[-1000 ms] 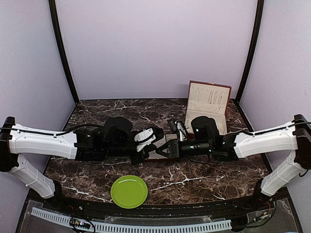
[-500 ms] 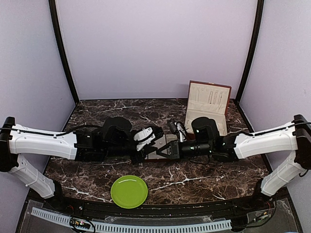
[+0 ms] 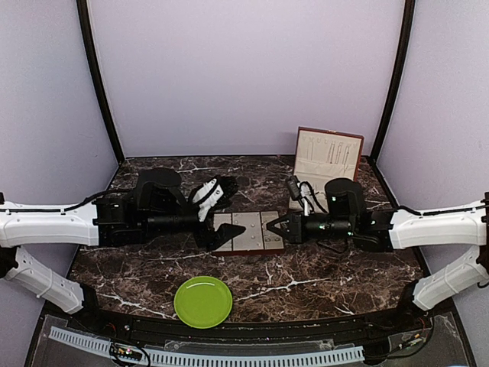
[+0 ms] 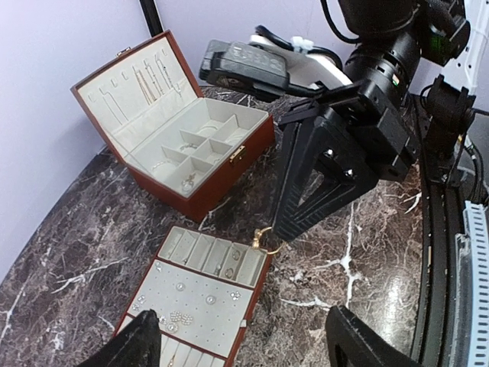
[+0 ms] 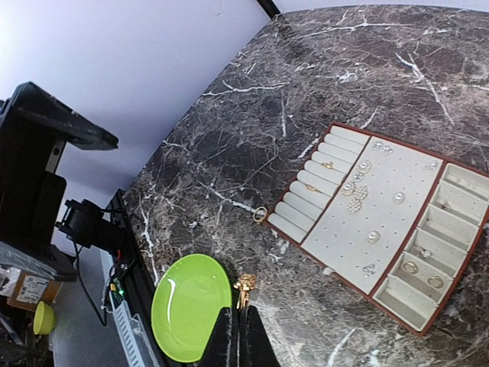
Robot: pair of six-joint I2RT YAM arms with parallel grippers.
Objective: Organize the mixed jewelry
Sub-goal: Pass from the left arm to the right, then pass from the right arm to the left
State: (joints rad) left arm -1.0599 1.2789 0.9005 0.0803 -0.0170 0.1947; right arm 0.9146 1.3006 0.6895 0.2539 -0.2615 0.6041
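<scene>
Bright, even light gives soft shadows and a faint sheen on the green plate (image 3: 203,301).

Left arm (image 3: 69,223) and right arm (image 3: 428,227) hem the flat tray (image 3: 248,232) at mid-bench (image 3: 137,264), the right gripper (image 3: 270,228), pinching a gold jewelry piece (image 4: 263,240), hanging at its right end. Bare marble runs to the green plate (image 3: 203,301); the open box (image 3: 327,164) walls the rear right.

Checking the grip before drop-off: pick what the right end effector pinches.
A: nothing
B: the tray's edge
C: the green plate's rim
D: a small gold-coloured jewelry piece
D: a small gold-coloured jewelry piece hangs at the shut tips of the right end effector, above the marble.
</scene>
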